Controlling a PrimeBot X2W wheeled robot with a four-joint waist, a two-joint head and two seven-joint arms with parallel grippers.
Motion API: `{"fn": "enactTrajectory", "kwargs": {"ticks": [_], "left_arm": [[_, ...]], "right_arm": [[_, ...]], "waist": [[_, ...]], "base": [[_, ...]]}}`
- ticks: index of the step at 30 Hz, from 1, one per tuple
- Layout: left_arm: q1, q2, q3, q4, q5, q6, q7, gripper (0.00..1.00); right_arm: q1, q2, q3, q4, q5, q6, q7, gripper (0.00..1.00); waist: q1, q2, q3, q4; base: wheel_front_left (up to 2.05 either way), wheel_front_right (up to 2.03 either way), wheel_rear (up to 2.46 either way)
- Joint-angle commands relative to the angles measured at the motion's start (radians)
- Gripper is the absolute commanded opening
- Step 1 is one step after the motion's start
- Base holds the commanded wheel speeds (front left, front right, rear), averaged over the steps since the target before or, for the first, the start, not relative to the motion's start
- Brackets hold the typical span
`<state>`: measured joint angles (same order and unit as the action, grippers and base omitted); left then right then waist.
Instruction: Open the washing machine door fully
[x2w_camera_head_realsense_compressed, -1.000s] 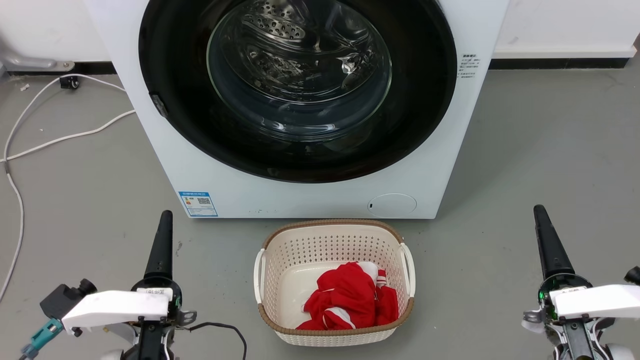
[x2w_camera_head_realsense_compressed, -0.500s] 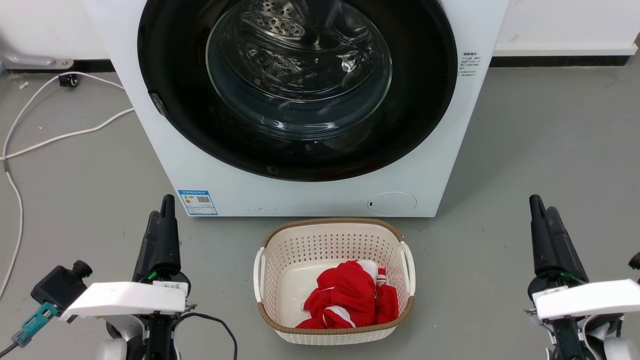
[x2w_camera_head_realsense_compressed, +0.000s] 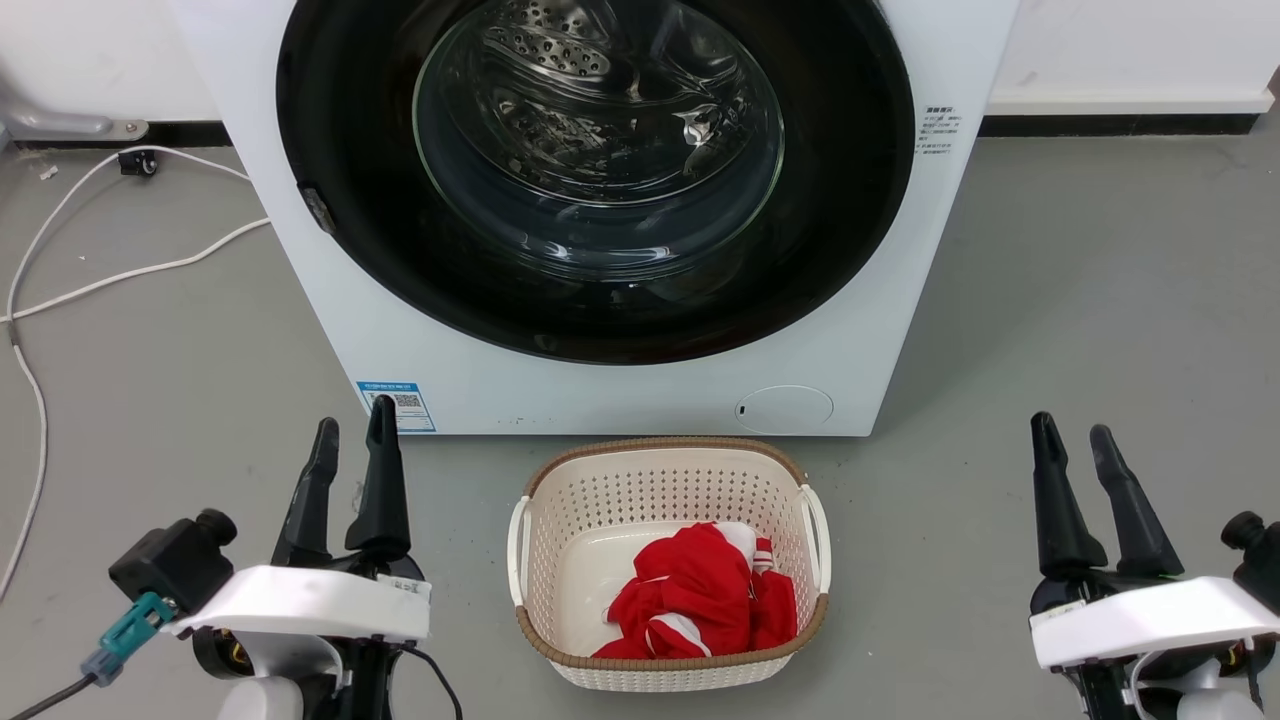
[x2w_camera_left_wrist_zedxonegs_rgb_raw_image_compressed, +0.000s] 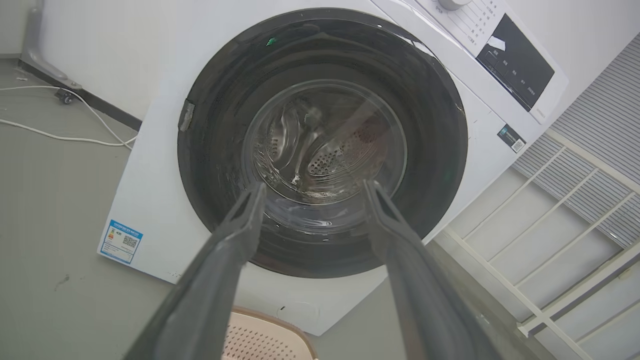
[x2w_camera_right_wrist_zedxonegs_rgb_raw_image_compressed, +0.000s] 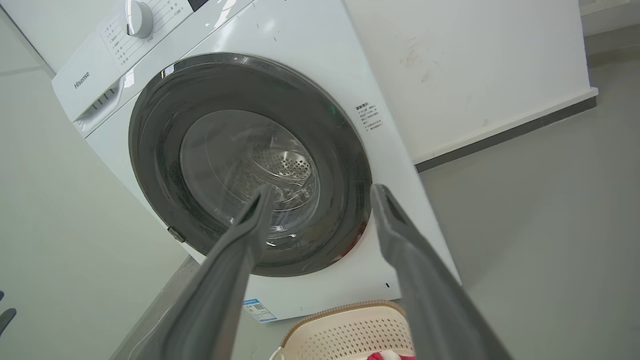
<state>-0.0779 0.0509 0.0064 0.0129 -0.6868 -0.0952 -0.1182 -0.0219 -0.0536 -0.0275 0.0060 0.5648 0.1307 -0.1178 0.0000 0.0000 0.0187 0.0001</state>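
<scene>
The closed washing machine door (x2w_camera_head_realsense_compressed: 597, 150) is shown well ahead, midway between the left gripper (x2w_camera_head_realsense_compressed: 355, 415) and the right gripper (x2w_camera_head_realsense_compressed: 1071, 425); the fingers of both are spread apart, nothing held.

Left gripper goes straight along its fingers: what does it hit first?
Most likely the washing machine door, at its glass bowl: in the left wrist view the open left gripper frames it. The laundry basket sits below that line. Depth unclear.

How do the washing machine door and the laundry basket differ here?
The washing machine door is round, glossy black around clear glass; the laundry basket is cream and perforated. The door is shut; the basket sits open-topped on the floor, holding red cloth. Both are untouched.
</scene>
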Motion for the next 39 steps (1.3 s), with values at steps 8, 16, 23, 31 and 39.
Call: {"fn": "enactTrajectory", "kwargs": {"ticks": [8,16,23,31,39], "left_arm": [[0.006,0.003,-0.025,-0.018,0.157,0.017,-0.029,1.00],[0.011,0.015,-0.050,-0.012,0.269,0.035,-0.049,1.00],[0.011,0.028,-0.072,-0.003,0.349,0.057,-0.065,1.00],[0.014,0.041,-0.091,0.007,0.425,0.081,-0.083,1.00],[0.022,0.049,-0.105,0.009,0.486,0.102,-0.100,1.00]], "right_arm": [[0.006,0.001,0.003,-0.008,-0.148,0.000,0.000,1.00],[0.018,0.001,0.002,-0.014,-0.250,0.000,0.027,1.00],[0.023,0.002,0.002,-0.023,-0.328,0.000,0.035,1.00],[0.030,0.003,0.004,-0.035,-0.406,0.000,0.031,1.00],[0.040,0.003,0.008,-0.050,-0.463,0.000,0.038,1.00]], "waist": [[0.0000,0.0000,-0.001,0.002],[0.0000,0.0000,-0.001,0.002],[0.0000,0.0000,0.001,0.001],[0.0000,0.0000,0.000,0.001],[0.0000,0.0000,-0.002,0.002]], "base": [[0.00,0.00,0.00],[0.00,0.00,0.00],[0.00,0.00,0.00],[0.00,0.00,0.00],[0.00,0.00,0.00]]}}
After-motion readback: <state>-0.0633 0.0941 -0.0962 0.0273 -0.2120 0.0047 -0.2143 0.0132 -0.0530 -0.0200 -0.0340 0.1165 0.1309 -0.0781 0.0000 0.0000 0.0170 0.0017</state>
